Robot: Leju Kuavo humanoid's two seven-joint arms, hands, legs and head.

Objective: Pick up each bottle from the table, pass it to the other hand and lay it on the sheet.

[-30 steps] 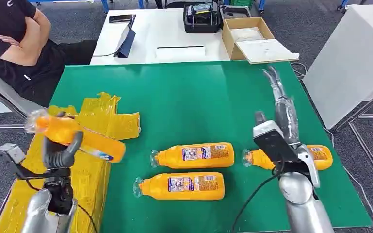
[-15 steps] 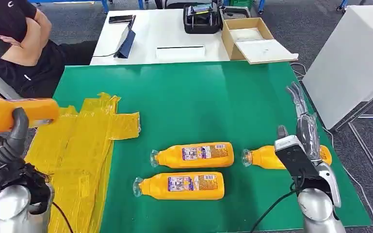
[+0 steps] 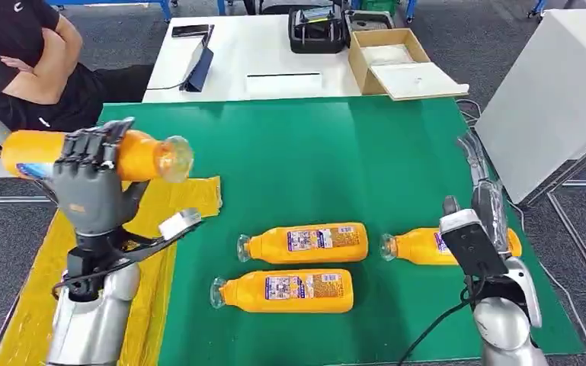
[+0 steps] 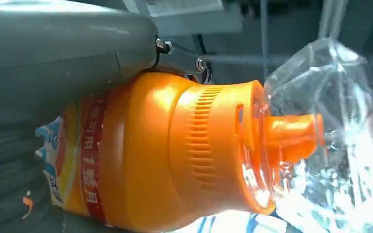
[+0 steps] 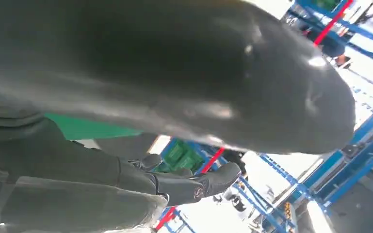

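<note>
My left hand (image 3: pixel 91 187) grips an orange bottle (image 3: pixel 141 156) and holds it level in the air above the yellow sheet (image 3: pixel 198 194), its clear-wrapped cap pointing right. In the left wrist view the same bottle (image 4: pixel 174 155) lies against the grey thumb (image 4: pixel 53 63). Three more orange bottles lie on the green table (image 3: pixel 312 152): one in the middle (image 3: pixel 305 244), one nearer me (image 3: pixel 282 292) and one on the right (image 3: pixel 415 246), partly behind my right wrist. My right hand (image 3: pixel 486 194) stands open by the table's right edge, fingers stretched away from me; its dark fingers (image 5: pixel 174 97) hold nothing.
A person (image 3: pixel 23 69) sits at the far left corner. Behind the green table is a white table (image 3: pixel 236 61) with a cardboard box (image 3: pixel 392 57), a black case (image 3: pixel 318 30) and a tablet (image 3: pixel 198 65). A white cabinet (image 3: pixel 556 84) stands at the right.
My left hand has swung the bottle in from the far left and turned it, so the cap now points right. The right hand has drawn slightly back toward the right edge.
</note>
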